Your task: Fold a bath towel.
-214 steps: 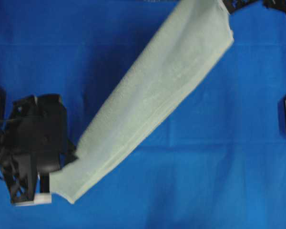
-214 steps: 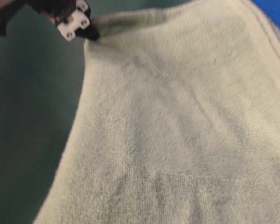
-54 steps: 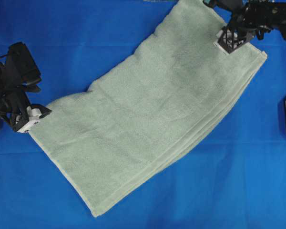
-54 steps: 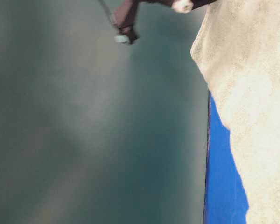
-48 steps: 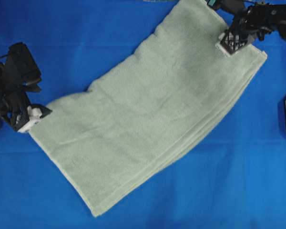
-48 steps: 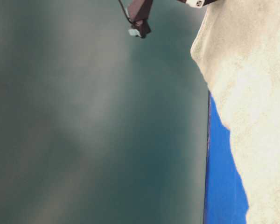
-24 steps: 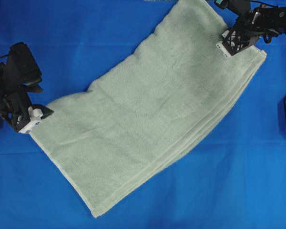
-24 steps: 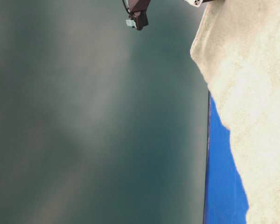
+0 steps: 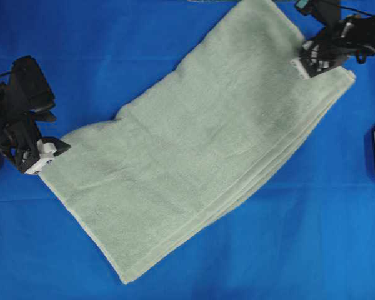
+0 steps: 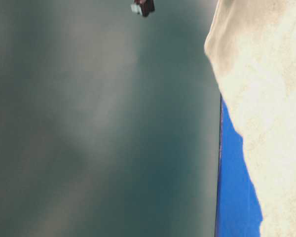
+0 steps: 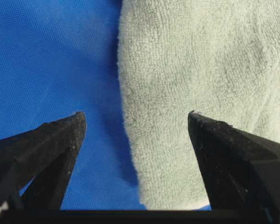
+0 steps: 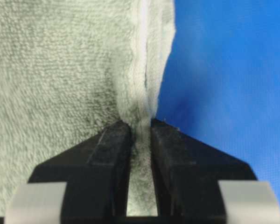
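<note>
One bath towel (image 9: 200,156), sage-green terry, lay on the blue-covered worktop (image 9: 112,37) in the overhead view. Its long axis ran diagonally, from lower left to the top right of that view. It looked doubled already: several stacked hems showed along the lower-right long edge.

Right pincer (image 9: 314,62) sat at the towel's upper-right end, partway along the short edge. In the right wrist view its jaws were clenched on a pinched ridge of towel incl. the pale hem (image 12: 141,70), blue cloth just to the right. So the right pincer (image 12: 141,135) was grasping the towel's edge; the rest of the towel stretched away from it toward the lower left.

Left pincer (image 9: 47,153) stood at the opp. end, by the left corner. Left wrist view: jaws released and spread wide, towel edge (image 11: 128,121) running up between the tips, one tip over blue cloth, the other over terry. Nothing held there, and I couldn't tell whether the tips touched the fabric.

Judgement: each arm was nearest its own end, so the next fold prob. turns on the left closing on that straddled corner, then one end being carried along the long axis to the other.

Count: 1 towel, 2 pincers, 1 blue cloth. Table-level view too blurred to add much.
</note>
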Tool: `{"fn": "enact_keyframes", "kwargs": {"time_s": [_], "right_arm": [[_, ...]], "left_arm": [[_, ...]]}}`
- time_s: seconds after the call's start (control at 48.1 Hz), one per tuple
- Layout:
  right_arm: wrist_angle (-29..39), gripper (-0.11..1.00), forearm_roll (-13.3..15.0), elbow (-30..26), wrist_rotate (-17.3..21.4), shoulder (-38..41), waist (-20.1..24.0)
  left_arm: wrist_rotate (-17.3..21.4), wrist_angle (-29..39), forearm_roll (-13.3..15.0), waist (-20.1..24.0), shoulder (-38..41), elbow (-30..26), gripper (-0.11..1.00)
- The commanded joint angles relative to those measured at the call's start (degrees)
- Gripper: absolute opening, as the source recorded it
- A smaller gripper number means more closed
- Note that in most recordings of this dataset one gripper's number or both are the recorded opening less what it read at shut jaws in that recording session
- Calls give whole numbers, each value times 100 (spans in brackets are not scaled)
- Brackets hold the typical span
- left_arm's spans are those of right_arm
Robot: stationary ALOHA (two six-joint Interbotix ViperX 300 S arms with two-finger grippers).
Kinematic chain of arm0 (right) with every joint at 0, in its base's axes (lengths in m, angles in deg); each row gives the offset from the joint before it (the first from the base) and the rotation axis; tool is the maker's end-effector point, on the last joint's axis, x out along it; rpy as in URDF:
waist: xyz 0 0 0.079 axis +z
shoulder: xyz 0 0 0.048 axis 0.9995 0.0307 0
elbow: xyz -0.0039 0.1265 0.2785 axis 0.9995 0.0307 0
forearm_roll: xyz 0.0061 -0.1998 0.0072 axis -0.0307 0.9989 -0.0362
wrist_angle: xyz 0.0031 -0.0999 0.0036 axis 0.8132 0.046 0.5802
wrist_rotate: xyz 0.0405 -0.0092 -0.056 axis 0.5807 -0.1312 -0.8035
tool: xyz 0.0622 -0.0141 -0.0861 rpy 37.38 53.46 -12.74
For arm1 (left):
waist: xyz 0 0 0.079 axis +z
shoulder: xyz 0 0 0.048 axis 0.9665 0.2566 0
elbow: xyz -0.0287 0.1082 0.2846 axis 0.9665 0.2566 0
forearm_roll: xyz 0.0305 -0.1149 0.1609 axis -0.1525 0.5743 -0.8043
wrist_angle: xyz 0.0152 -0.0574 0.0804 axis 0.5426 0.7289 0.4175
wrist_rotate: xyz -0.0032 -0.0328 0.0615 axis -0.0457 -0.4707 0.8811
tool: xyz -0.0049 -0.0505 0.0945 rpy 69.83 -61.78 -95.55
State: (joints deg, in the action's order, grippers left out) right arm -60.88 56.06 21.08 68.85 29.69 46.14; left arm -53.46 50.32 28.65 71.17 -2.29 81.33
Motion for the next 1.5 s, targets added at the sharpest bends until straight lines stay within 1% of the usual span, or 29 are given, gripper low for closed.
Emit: {"fn": "enact_keyframes", "kwargs": {"time_s": [0.0,0.187,0.312,0.416,0.478,0.54,0.582,0.603,0.644,0.748,0.811,0.873,0.977,1.143,1.268,1.393,1.476], "right_arm": [[290,17,-79,44,9,-510,-53],[642,17,-176,132,0,-1230,-53],[668,17,-299,132,0,-1362,-26],[642,17,-448,70,9,-1354,141],[650,17,-633,-35,9,-1354,448],[642,17,-853,-185,26,-1345,861],[642,17,-976,-316,97,-1327,1195],[633,17,-1046,-431,167,-1310,1485],[633,17,-1081,-615,316,-1257,1898],[668,17,-1002,-1178,729,-976,2909],[677,17,-835,-1529,958,-703,3393],[703,17,-668,-1890,1151,-343,3779],[905,17,-457,-2610,1389,369,4271],[1283,17,-413,-3507,1415,1274,4667],[1327,17,-413,-3955,1415,1749,4816],[1310,17,-413,-4122,1424,1916,4816],[1283,17,-413,-4131,1424,1934,4816]], "left_arm": [[9,-35,-18,9,-26,-114,85],[18,-35,-18,9,-44,-105,85],[18,-35,-18,9,-44,-105,85],[18,-35,-18,0,-44,-114,85],[18,-35,-18,-9,-44,-123,85],[18,-44,-18,-9,-35,-132,85],[18,-53,-18,-9,-35,-132,85],[18,-53,-18,-9,-35,-132,85],[18,-79,-18,-9,-26,-132,85],[26,-141,-18,-9,-26,-132,85],[70,-167,-18,-18,-18,-132,85],[176,-202,-18,-9,-9,-141,85],[352,-272,-18,-9,0,-141,85],[439,-308,-9,-9,9,-149,85],[448,-316,-9,-18,9,-149,85],[457,-316,-9,-18,9,-149,85],[457,-316,-18,-44,9,-141,85]]}}
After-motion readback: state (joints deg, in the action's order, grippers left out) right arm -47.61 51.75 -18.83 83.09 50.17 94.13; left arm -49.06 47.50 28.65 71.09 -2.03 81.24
